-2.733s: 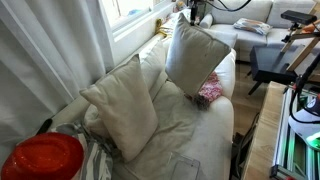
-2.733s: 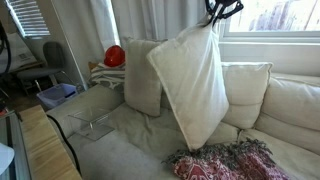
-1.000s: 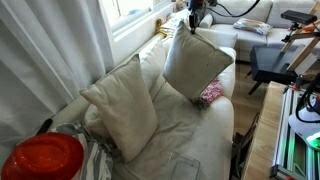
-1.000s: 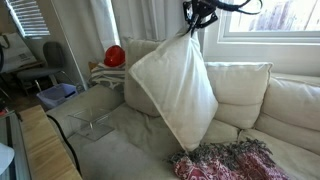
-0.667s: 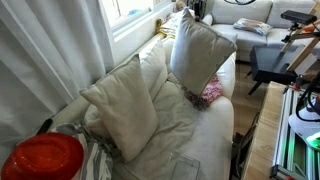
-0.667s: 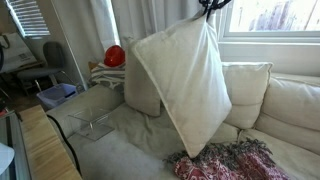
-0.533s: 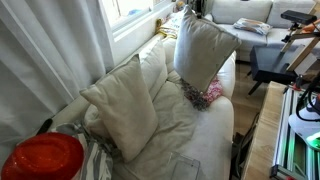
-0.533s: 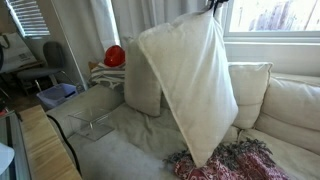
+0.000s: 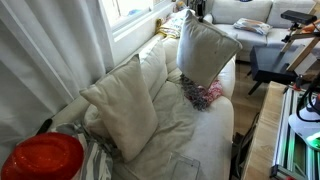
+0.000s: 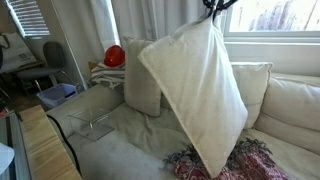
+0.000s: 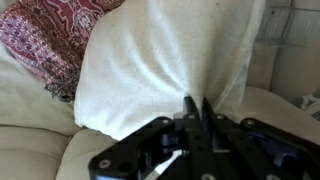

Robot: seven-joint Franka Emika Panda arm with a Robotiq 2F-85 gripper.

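Observation:
My gripper (image 10: 212, 12) is shut on the top corner of a large cream pillow (image 10: 195, 95) and holds it hanging above the couch (image 10: 130, 150). The pillow also shows in an exterior view (image 9: 203, 52) and fills the wrist view (image 11: 160, 65), where the fingers (image 11: 196, 108) pinch its fabric. Its lower corner hangs over a red patterned blanket (image 10: 215, 163), also seen in an exterior view (image 9: 205, 94) and in the wrist view (image 11: 55, 35). A second cream pillow (image 9: 122, 100) leans on the couch back.
A red round object (image 9: 42, 158) sits past the couch end, also visible in an exterior view (image 10: 114, 55). A clear plastic container (image 10: 92, 115) lies on the seat. Windows and curtains (image 10: 160, 20) are behind the couch. A table edge (image 9: 265, 130) stands beside it.
The hanging pillow has swung and been lifted slightly; its lower corner is now further over the red blanket. The gripper stays shut on its corner.

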